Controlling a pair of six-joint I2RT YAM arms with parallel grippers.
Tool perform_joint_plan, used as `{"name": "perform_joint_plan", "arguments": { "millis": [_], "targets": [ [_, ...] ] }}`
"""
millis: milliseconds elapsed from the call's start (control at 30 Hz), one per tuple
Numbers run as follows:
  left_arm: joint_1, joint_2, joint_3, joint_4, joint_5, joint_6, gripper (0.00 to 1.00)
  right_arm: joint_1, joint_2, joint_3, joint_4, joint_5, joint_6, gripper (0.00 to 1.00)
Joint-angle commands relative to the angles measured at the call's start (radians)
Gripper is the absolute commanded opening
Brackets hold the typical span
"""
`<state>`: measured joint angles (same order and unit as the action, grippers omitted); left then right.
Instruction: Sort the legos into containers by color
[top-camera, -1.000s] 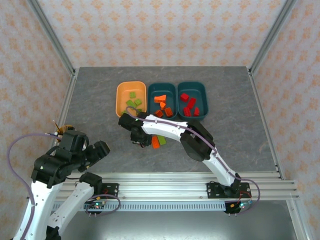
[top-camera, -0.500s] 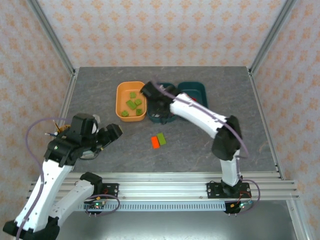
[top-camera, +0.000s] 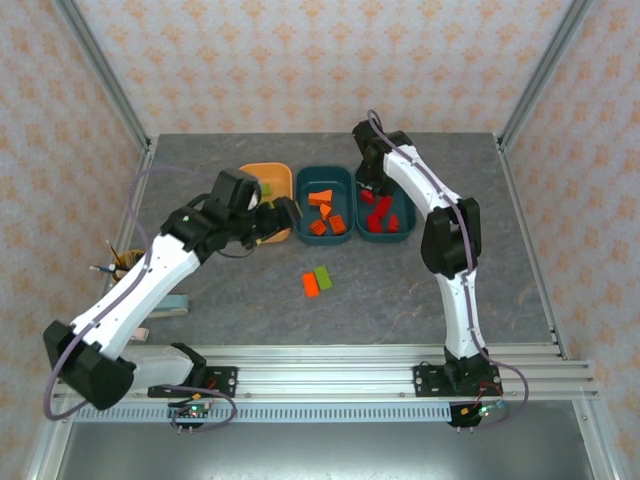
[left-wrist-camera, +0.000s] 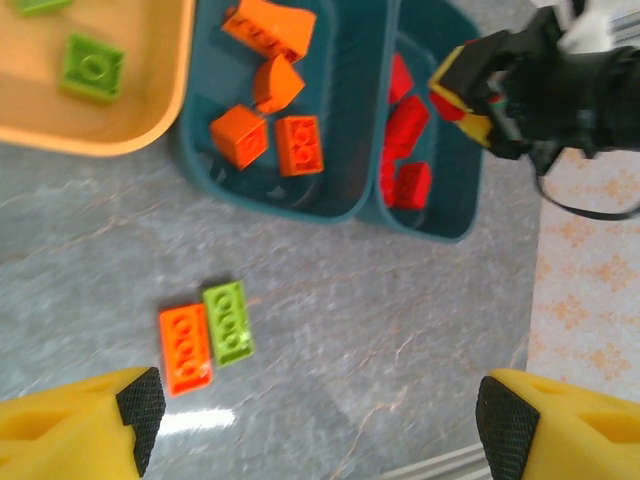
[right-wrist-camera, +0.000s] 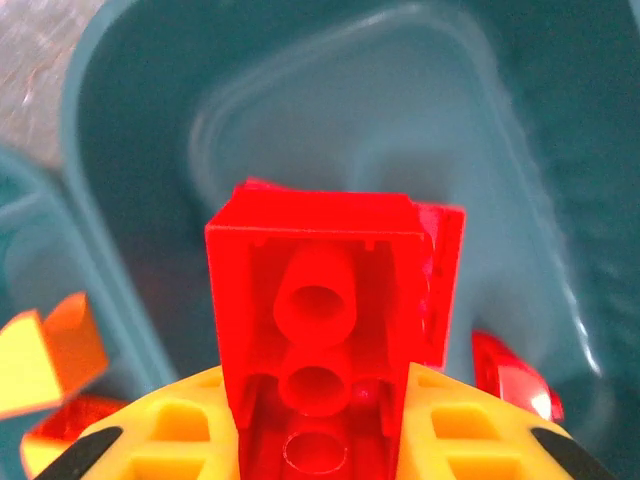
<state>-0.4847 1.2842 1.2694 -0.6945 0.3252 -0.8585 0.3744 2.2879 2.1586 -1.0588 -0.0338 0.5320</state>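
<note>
My right gripper hangs over the right teal tub, shut on a red brick seen from its hollow underside, with red legos in the tub below. The middle teal tub holds orange legos. My left gripper is open over the near right corner of the light orange tub, which holds green legos. An orange brick and a green brick lie side by side on the table; the left wrist view has them past my empty left fingertips.
A small yellow pencil cup and a pale flat item sit at the left of the grey table. The metal rail runs along the near edge. Frame posts and patterned walls close in the sides.
My right arm swung from the loose bricks near the table's middle, over the middle teal tub, to above the right teal tub. The left arm reached from the near left up to the orange tub.
</note>
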Motion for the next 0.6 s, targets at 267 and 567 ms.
{"name": "perform_joint_plan", "arguments": {
  "millis": [267,567],
  "targets": [
    [-0.013,0.220,0.209,0.074,-0.038,0.065,0.85,-0.095,0.212,0.243,-0.052,-0.057,-0.031,0.26],
    [-0.023,0.230,0.197,0.043,-0.064,0.064,0.85,-0.116,0.232,0.272,-0.074,-0.082,-0.037,0.48]
  ]
}}
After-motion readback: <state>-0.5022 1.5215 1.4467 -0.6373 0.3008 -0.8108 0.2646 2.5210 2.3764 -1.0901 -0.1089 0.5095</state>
